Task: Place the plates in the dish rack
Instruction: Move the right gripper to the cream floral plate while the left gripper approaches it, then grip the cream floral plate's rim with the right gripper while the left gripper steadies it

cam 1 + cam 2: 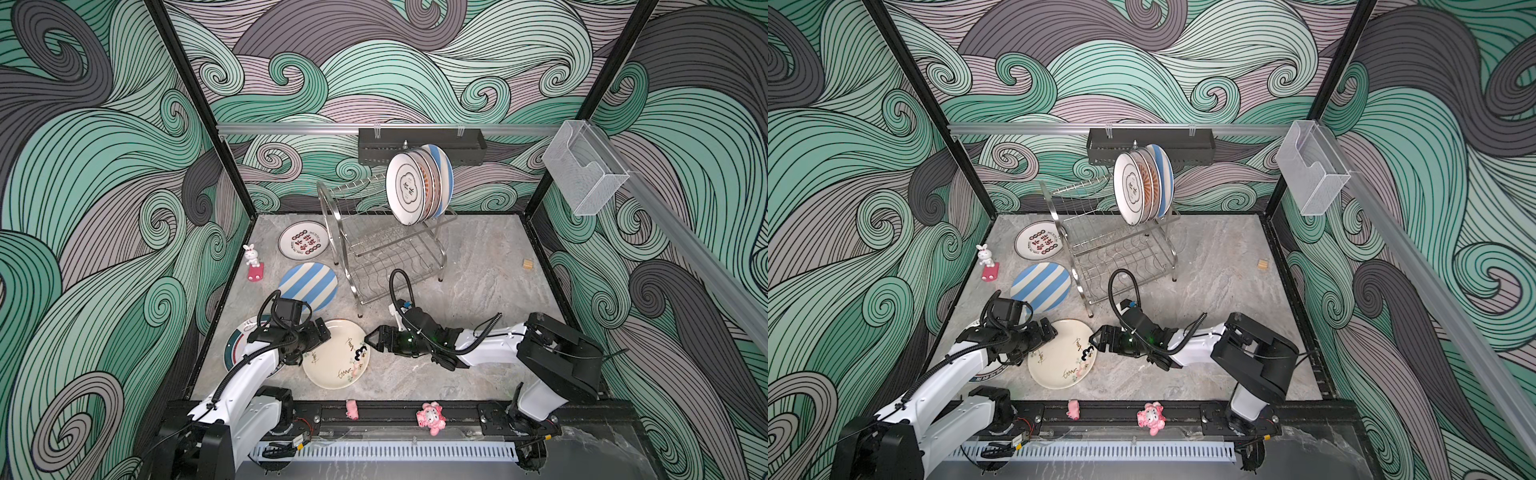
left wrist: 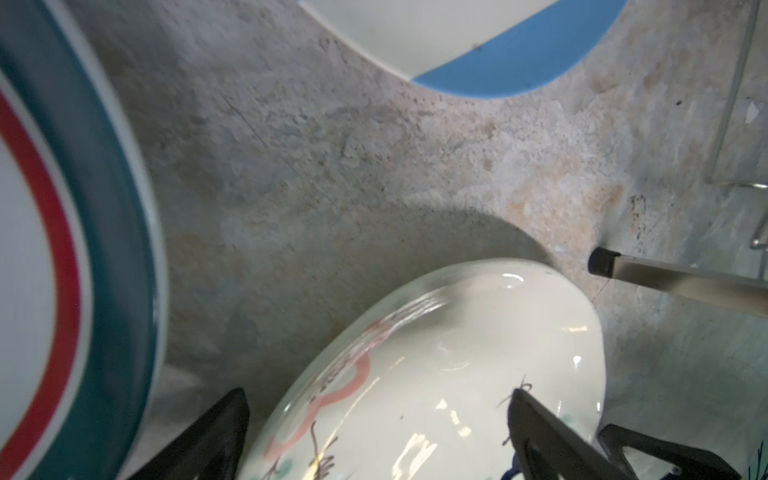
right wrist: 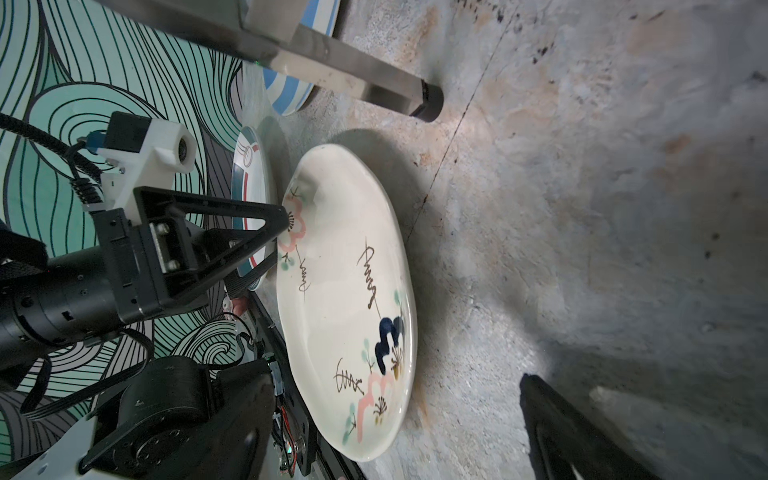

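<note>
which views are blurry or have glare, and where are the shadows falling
Left wrist view: the teal-rimmed plate is blurred at the frame's edge, and the cream plate carries white glare patches. Right wrist view: that plate throws a dark shadow on the table, and one corner of the frame is murky. Both top views: even light, the dish rack sharp.

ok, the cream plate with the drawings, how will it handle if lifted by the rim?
Probably slippery: the cream plate shows glossy glaze and glare. Likely rigid but chip-prone, and a leg of the dish rack stands close. Pinched at one edge, where the left gripper sits, the wide disc may droop or twist.
</note>
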Action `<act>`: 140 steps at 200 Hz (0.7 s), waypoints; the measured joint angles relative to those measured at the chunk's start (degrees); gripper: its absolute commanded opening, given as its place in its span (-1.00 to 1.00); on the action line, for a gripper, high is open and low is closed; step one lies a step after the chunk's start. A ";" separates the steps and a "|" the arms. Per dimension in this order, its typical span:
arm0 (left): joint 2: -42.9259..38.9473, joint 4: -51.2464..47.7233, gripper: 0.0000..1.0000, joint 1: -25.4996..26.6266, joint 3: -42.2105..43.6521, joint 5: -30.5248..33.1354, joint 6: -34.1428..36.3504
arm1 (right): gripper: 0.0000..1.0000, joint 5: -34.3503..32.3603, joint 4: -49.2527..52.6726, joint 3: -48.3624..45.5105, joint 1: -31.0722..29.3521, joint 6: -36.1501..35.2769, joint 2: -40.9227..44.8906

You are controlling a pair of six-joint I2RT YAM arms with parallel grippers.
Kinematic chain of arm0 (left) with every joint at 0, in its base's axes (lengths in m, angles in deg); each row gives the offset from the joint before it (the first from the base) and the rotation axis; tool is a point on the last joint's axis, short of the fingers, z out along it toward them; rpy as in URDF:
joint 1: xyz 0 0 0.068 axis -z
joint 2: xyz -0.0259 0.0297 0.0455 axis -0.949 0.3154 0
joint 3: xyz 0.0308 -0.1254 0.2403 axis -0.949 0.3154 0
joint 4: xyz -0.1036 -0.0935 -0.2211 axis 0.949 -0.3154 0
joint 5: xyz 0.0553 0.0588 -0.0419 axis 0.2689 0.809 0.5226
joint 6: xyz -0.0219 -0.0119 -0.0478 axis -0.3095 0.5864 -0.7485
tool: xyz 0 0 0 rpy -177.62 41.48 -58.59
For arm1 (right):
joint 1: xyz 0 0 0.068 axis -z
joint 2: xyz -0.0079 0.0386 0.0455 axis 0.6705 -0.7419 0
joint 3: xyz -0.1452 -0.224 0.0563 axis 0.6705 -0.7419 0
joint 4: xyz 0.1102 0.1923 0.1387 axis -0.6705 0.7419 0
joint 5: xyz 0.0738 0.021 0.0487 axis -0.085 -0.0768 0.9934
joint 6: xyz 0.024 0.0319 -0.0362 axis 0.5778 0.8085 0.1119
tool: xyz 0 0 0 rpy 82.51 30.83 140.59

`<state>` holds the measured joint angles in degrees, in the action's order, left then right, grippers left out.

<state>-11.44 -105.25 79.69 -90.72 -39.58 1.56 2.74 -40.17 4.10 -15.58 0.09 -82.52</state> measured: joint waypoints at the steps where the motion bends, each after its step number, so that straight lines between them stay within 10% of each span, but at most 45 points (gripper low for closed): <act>1: 0.00 0.00 0.97 0.00 0.00 -0.02 0.00 | 0.80 0.09 0.07 0.09 0.04 -0.02 -0.04; 140: -1.77 1.38 0.97 3.02 1.84 -2.43 -0.57 | 0.22 13.62 4.57 10.38 2.01 -5.01 -10.97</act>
<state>-13.21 -103.87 82.71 -88.88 -42.01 0.99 16.36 -35.60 14.48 -13.57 -4.91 -93.50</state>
